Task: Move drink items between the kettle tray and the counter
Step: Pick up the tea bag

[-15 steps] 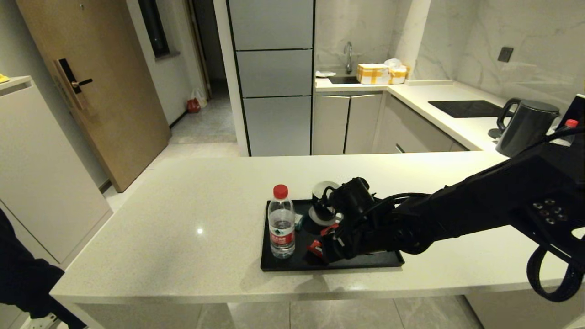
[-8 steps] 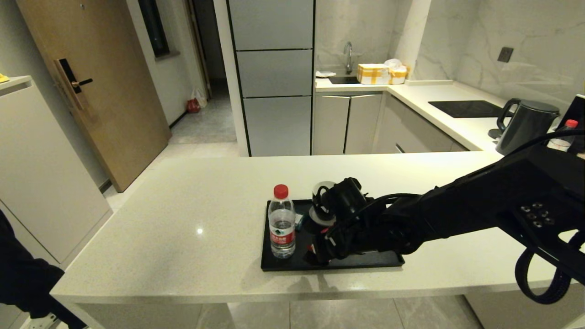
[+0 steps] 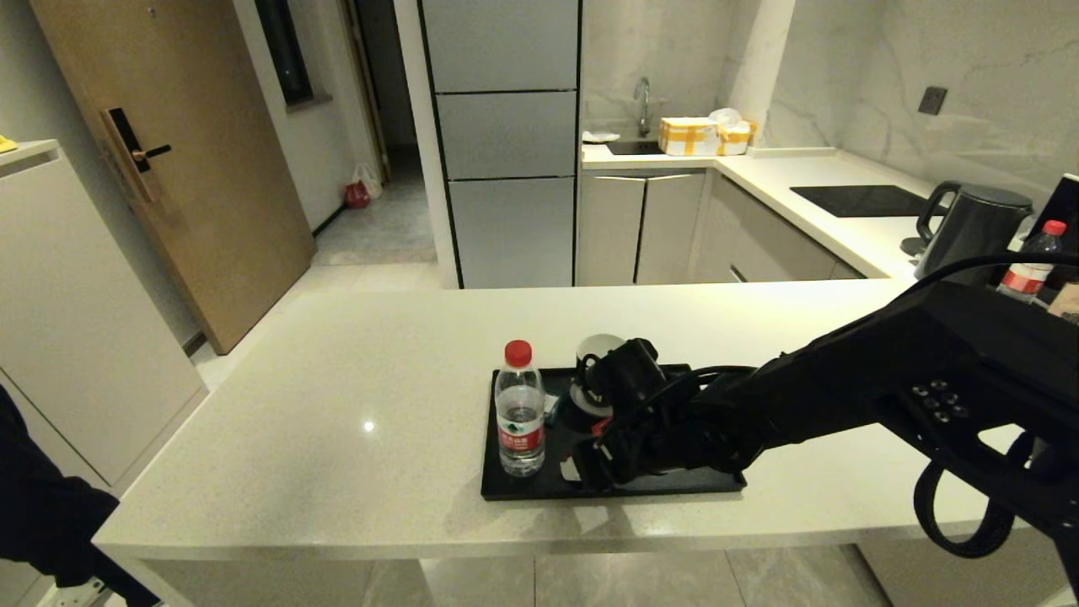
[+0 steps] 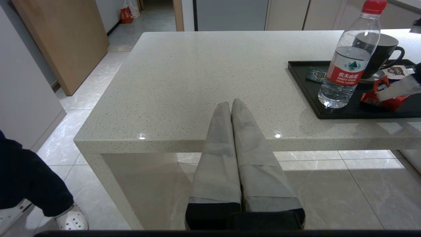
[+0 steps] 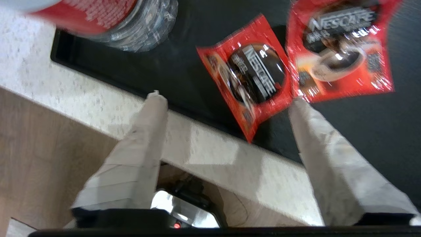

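Observation:
The clear water bottle with its red cap stands upright at the left end of the black kettle tray. Both red sachets lie flat on the tray near its front rim. My right gripper hangs open just above them; in the right wrist view, the gripper has one fingertip at the second sachet's edge and the other over the tray rim. My left gripper is shut and empty, parked low before the counter, left of the tray.
A black mug stands at the back of the tray, with a teal packet beside the bottle. Behind, on the right, are a black kettle, another bottle and a black cooktop. A person's dark clothing is at lower left.
My right gripper has shifted only slightly; in the head view it now hides the sachets. Bottle and left arm have not moved.

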Tool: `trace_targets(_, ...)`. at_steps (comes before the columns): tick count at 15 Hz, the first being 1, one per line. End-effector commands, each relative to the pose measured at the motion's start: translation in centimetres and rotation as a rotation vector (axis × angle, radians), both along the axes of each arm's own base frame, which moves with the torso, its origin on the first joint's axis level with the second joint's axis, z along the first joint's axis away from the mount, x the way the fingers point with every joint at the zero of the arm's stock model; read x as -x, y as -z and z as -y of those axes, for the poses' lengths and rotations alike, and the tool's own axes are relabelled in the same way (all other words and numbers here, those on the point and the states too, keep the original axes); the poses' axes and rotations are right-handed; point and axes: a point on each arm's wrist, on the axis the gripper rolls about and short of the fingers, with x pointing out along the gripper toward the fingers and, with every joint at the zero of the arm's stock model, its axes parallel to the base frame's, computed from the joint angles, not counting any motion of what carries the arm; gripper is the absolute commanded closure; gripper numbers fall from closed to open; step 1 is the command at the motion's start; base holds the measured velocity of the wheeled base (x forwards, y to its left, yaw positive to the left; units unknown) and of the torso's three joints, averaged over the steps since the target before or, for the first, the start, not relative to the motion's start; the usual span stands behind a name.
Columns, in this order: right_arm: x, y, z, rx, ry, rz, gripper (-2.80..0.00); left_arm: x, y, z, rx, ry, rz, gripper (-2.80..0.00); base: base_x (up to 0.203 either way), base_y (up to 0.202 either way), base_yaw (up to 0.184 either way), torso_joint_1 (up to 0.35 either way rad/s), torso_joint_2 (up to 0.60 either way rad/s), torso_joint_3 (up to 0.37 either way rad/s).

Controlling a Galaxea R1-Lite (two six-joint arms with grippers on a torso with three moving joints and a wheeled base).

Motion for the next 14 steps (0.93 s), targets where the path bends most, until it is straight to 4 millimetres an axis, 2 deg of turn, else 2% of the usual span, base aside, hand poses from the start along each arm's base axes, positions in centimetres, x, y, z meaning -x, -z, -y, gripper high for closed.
trace_targets(1,-0.9,1.3,-0.3,0.009,0.011,-0.012,-2.8,-0.1,0.3,0.0,0.0,0.0,-0.01,0.0,0.0,0.0,0.0,0.0,0.0,0.0)
trace_targets(4,-2.1,0.9,-0.4,-0.007,0.023,0.015,-2.8,-0.1,0.3,0.0,0.0,0.0,-0.01,0.0,0.0,0.0,0.0,0.0,0.0,0.0)
trace_targets(7,-2.7,1.0,0.3,-0.002,0.043,0.015,-2.8,-0.1,0.3,0.0,0.0,0.0,-0.01,0.0,0.0,0.0,0.0,0.0,0.0,0.0)
trace_targets(14,-2.9,2.1,-0.3,0.007,0.033,0.004,-2.8,-0.1,0.3,0.0,0.0,0.0,-0.01,0.0,0.0,0.0,0.0,0.0,0.0,0.0)
